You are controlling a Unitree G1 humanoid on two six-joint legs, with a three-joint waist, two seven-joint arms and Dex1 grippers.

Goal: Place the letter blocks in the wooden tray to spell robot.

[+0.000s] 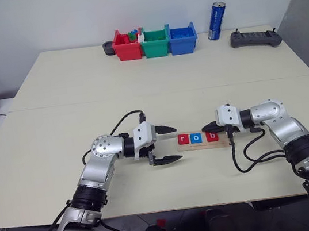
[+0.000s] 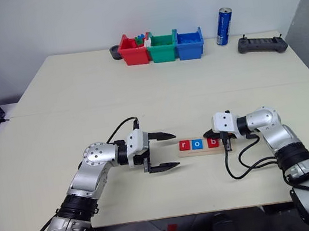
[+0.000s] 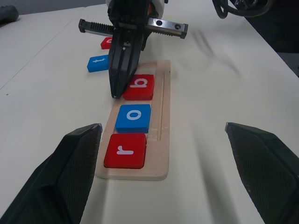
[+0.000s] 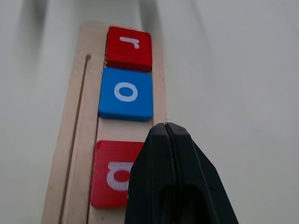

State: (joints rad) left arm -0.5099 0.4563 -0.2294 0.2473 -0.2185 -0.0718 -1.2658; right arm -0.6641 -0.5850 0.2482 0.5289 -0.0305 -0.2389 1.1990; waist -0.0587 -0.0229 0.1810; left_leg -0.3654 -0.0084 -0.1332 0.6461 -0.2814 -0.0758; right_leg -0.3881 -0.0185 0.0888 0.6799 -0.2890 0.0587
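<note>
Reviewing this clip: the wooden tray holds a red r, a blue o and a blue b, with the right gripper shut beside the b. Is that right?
Not quite: the b tile is red, not blue, as the left wrist view shows. The rest holds: the wooden tray carries a red r and a blue o, with the right gripper shut beside the b.

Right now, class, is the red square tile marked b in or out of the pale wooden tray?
In: red square b tile lies on pale wooden tray, after r and o.
</note>
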